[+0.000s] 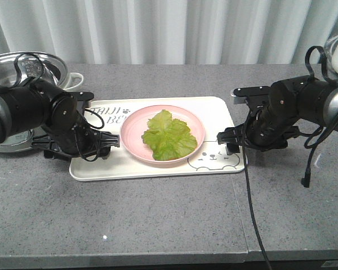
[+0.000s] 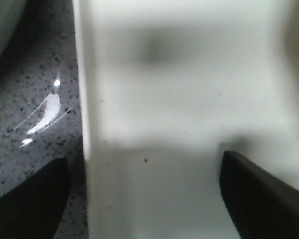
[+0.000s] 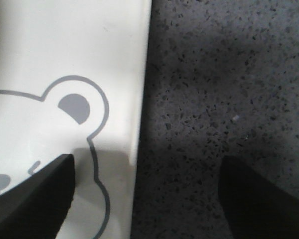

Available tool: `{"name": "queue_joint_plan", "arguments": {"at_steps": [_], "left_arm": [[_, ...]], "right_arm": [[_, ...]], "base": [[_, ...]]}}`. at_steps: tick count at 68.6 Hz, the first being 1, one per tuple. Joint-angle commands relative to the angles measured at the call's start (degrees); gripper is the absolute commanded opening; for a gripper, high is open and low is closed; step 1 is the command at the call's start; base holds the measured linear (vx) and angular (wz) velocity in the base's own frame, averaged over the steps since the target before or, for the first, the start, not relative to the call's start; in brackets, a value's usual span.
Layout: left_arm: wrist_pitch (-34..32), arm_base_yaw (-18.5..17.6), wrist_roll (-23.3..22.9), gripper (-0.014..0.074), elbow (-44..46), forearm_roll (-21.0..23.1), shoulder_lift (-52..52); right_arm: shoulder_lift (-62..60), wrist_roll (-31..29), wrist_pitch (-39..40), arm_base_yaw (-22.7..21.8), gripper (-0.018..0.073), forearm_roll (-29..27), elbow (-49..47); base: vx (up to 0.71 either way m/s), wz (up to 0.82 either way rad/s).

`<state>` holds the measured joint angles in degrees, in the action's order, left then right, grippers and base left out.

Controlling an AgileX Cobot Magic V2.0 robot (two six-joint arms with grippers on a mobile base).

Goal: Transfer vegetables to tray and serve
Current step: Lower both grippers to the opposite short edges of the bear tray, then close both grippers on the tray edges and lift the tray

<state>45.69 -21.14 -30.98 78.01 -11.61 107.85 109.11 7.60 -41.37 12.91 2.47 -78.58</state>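
Fig.: I held L gripper [image 1: 108, 142] & R gripper [image 1: 228, 140], jaws apart, straddling tray [image 1: 158, 169] ends for a level lift; lettuce [image 1: 168, 135] sat mid-tray.

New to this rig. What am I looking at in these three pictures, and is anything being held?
It's a two-armed robot. The wide picture looks out over a grey counter; the other two come from cameras on each wrist. A cream tray carries a pink plate of lettuce; a steel bowl sits far left. The left gripper and right gripper are open, each straddling one short edge of the tray. Nothing is held yet.
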Motion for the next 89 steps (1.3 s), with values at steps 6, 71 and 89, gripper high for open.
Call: {"name": "queue_joint_plan", "arguments": {"at_steps": [6, 71, 89], "left_arm": [[-0.3, -0.2, -0.5, 0.0585, 1.0, -0.2, -1.4], [0.1, -0.2, -0.3, -0.0008, 1.0, -0.2, -1.4], [0.1, -0.4, 0.3, -0.0008, 1.0, -0.2, -2.1]], "right_arm": [[-1.9, -0.1, 0.5, -0.1, 0.0578, 0.0, -1.5], [-1.6, 0.3, -0.7, -0.1, -0.0008, -1.1, -1.5], [-1.7, 0.3, -0.9, -0.2, -0.0007, -1.0, -1.5]], "base": [[0.00, 0.00], [0.00, 0.00], [0.00, 0.00]]}}
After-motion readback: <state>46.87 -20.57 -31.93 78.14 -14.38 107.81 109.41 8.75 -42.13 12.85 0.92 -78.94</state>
